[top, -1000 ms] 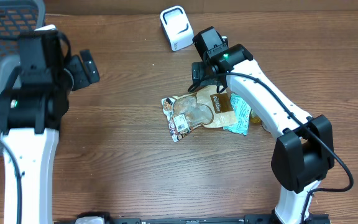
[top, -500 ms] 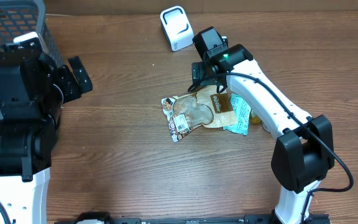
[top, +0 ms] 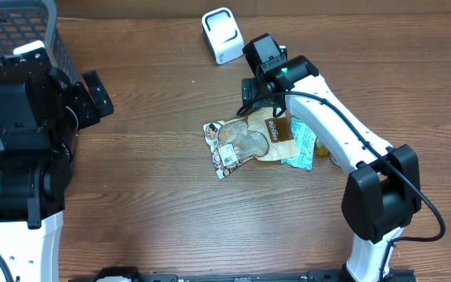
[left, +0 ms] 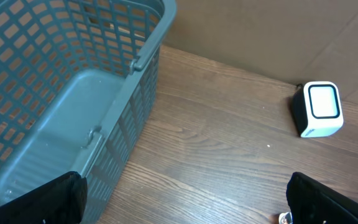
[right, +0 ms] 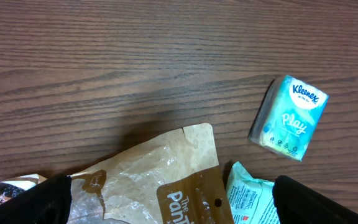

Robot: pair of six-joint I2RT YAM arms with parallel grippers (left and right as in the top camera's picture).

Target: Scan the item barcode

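Brown wood grain covers the whole bench [top: 155, 204], and the goods sit in a loose heap a little right of its middle. On top lies a brown paper pouch [top: 276, 135]. A clear window is set in the pouch's left side, with a small printed label at its lower left corner, face up. A teal packet [right: 250, 196] peeks out from under the pouch's other side. A pale blue Kleenex pack [right: 289, 118] lies by itself on bare wood just beside them.

The right pincer [right: 179, 202] hangs over the far edge of that heap. Its two black fingers are spread wide, one at each side of its own camera's view, with nothing between them but the pouch below. The white scanner [top: 222, 35] stands near the back edge of the bench, apart from the heap, its pale window facing up.

Over at the left, the left pincer [left: 185, 202] is also spread wide and holds nothing. It is next to the grey-blue plastic basket [left: 135, 62], which fills that corner, and it points across open wood toward the scanner.
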